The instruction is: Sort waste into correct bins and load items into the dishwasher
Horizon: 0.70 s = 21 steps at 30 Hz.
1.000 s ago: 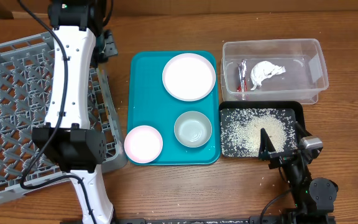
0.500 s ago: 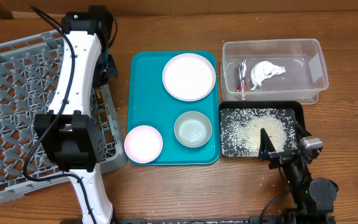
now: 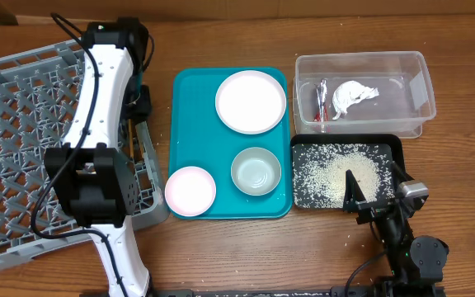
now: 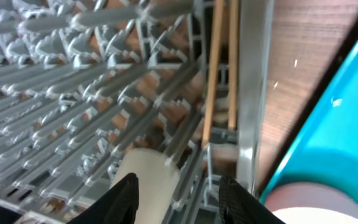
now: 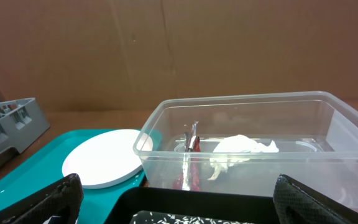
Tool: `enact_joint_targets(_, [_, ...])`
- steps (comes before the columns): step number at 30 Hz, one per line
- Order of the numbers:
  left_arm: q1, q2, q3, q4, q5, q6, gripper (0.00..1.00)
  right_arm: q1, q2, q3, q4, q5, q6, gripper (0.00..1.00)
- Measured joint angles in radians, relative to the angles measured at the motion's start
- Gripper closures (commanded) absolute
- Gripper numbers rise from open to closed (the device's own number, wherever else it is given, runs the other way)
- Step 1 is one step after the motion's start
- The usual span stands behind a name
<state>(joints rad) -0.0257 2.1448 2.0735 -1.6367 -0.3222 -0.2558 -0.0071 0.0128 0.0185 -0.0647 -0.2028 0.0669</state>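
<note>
My left gripper hangs open and empty over the right edge of the grey dish rack. In the left wrist view two wooden chopsticks lie along the rack's right wall, and a white cup lies on the lattice below the jaws. The chopsticks also show from overhead. A large plate, a small pink plate and a grey-green bowl sit on the teal tray. My right gripper rests open at the black tray, which holds rice.
The clear tub at the back right holds the red-and-silver wrapper and the white napkin; both show in the right wrist view. The teal tray lies between rack and bins. A few rice grains lie on the table.
My left arm has moved down and toward the front, over the rack's right edge. The chopsticks now show lying in the rack. The right arm has not moved.
</note>
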Motion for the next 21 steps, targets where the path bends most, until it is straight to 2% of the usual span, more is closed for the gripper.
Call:
enact_joint_targets(7, [0.002,-0.072,0.108,-0.043,0.038,-0.003,0.56,0.0,0.0,0.0,0.0,0.0,0.0,0.0])
enact_joint_targets(13, [0.001,-0.335,0.101,-0.046,0.049,-0.025,0.56,0.0,0.0,0.0,0.0,0.0,0.0,0.0])
enact_joint_targets(17, [0.002,-0.539,0.012,-0.045,0.049,-0.051,0.49,0.0,0.0,0.0,0.0,0.0,0.0,0.0])
enact_joint_targets(19, [0.002,-0.63,-0.063,-0.023,0.054,-0.068,0.51,0.0,0.0,0.0,0.0,0.0,0.0,0.0])
enact_joint_targets(21, [0.002,-0.692,-0.144,0.035,0.073,-0.082,0.58,0.0,0.0,0.0,0.0,0.0,0.0,0.0])
